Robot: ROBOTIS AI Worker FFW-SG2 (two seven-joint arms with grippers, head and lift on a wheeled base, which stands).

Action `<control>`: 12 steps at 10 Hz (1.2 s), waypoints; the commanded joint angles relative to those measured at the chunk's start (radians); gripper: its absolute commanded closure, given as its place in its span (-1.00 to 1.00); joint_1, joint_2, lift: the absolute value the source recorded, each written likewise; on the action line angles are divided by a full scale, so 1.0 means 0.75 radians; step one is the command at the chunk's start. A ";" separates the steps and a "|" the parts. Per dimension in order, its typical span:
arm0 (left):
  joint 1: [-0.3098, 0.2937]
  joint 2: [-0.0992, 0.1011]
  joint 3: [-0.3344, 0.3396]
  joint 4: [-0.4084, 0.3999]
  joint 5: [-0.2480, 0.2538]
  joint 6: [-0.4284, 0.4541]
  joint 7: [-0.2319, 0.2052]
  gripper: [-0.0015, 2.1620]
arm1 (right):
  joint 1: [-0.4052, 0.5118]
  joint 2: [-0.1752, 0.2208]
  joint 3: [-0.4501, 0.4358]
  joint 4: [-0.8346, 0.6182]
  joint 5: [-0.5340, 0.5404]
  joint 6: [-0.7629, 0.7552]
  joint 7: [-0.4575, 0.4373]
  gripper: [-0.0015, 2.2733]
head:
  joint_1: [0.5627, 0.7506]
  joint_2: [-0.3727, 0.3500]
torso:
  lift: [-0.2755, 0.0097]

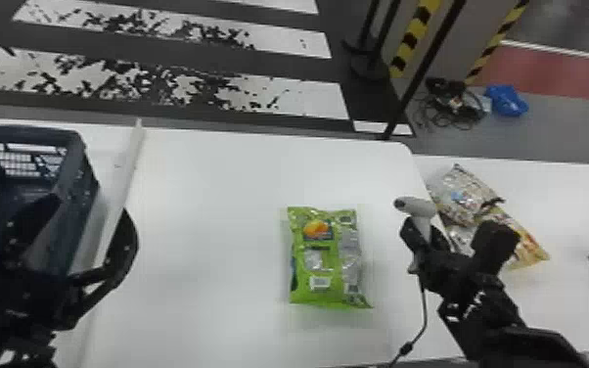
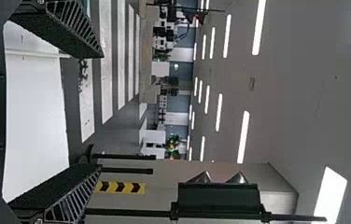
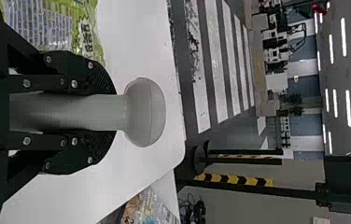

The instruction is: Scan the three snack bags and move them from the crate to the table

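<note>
White counter (image 1: pixel 210 195), striped floor (image 1: pixel 259 68) behind — green snack bag (image 1: pixel 330 259) on top

Crate (image 1: pixel 80 171): left, beyond a white ledge (image 1: pixel 129 164). Patterned bags (image 1: pixel 464 193): right, adjoining surface (image 1: pixel 582 210). Green snack bag: mid-counter, small white label showing. Left end effector (image 1: pixel 90 208): fingers wide apart. Right end effector (image 1: pixel 424 235): clamped round the scanner (image 1: pixel 418 207) — cord (image 1: pixel 424 306) attached.
</note>
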 commanded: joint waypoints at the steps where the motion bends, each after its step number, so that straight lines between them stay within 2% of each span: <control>1: 0.000 -0.004 -0.005 -0.007 -0.010 0.005 0.002 -0.97 | -0.068 -0.025 -0.012 0.134 0.008 0.008 0.009 0.97 | 0.41 -0.69 | 0.50; 3: 0.003 -0.004 -0.005 -0.023 -0.014 0.022 0.002 -0.97 | -0.124 -0.035 -0.012 0.275 0.053 -0.008 0.046 0.97 | 0.41 -0.77 | 0.50; 6: 0.000 -0.004 -0.020 -0.025 -0.025 0.034 -0.001 -0.97 | -0.164 -0.035 -0.008 0.381 0.147 -0.016 0.070 0.97 | 0.41 -0.85 | 0.50; 7: 0.000 -0.004 -0.022 -0.023 -0.027 0.034 0.002 -0.97 | -0.171 -0.041 -0.008 0.410 0.153 -0.053 0.078 0.81 | 0.41 -0.87 | 0.50; 8: 0.003 -0.004 -0.024 -0.025 -0.037 0.038 0.002 -0.97 | -0.181 -0.049 -0.008 0.435 0.159 -0.049 0.087 0.31 | 0.41 -0.88 | 0.50; 9: 0.003 -0.004 -0.030 -0.028 -0.041 0.038 0.002 -0.97 | -0.179 -0.055 -0.008 0.437 0.157 -0.053 0.101 -0.66 | 0.41 -0.89 | 0.50; 10: 0.005 -0.004 -0.032 -0.038 -0.043 0.050 0.002 -0.97 | -0.158 -0.055 -0.008 0.416 0.153 -0.131 0.101 -1.00 | 0.41 -0.91 | 0.50; 12: 0.009 -0.006 -0.038 -0.044 -0.053 0.050 0.002 -0.97 | -0.060 -0.055 -0.012 0.234 0.145 -0.180 0.101 -0.96 | 0.41 -0.91 | 0.50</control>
